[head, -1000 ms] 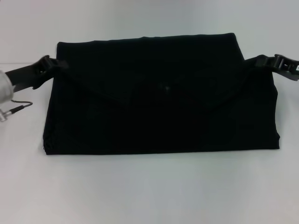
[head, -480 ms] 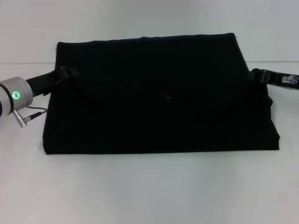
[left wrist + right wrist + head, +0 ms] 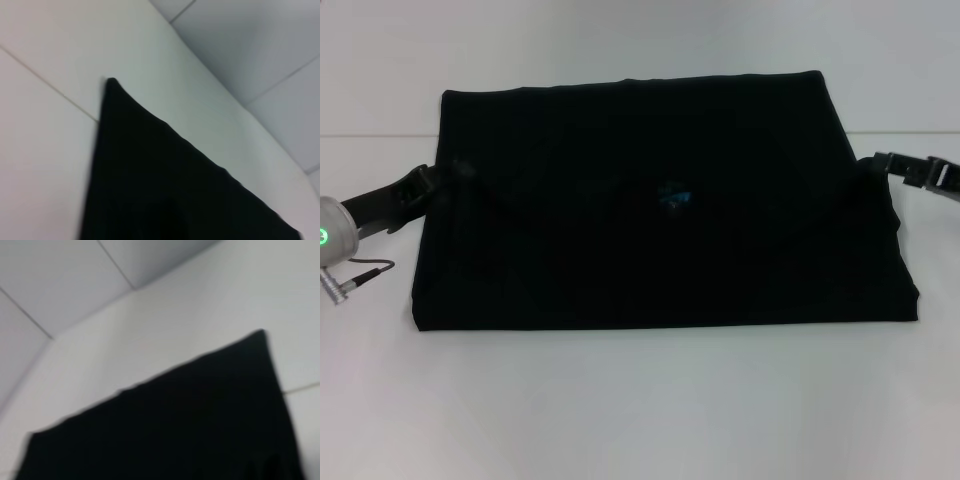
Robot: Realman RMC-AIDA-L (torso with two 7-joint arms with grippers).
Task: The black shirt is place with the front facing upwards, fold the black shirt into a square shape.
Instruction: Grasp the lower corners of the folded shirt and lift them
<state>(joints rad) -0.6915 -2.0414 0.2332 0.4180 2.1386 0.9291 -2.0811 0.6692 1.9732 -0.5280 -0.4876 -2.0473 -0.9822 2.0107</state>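
The black shirt [image 3: 660,210] lies flat on the white table as a wide rectangle. A small blue neck label [image 3: 675,195] shows near its middle; no lettering shows. My left gripper [image 3: 428,183] is at the shirt's left edge, about halfway along it. My right gripper [image 3: 882,163] is at the shirt's right edge, toward the far corner. The left wrist view shows a far corner of the shirt [image 3: 160,180] on the table. The right wrist view shows the shirt's other far corner [image 3: 200,420].
The white table [image 3: 640,410] runs wide in front of the shirt and to both sides. A seam line [image 3: 370,135] crosses the table behind the left arm. A cable with a connector [image 3: 355,275] hangs from the left wrist. A tiled wall [image 3: 260,45] stands behind the table.
The left gripper reached in over the shirt's left edge, then drew back out to the edge. The right gripper shifted slightly outward. The V-shaped fold lines flattened and the blue label came into sight.
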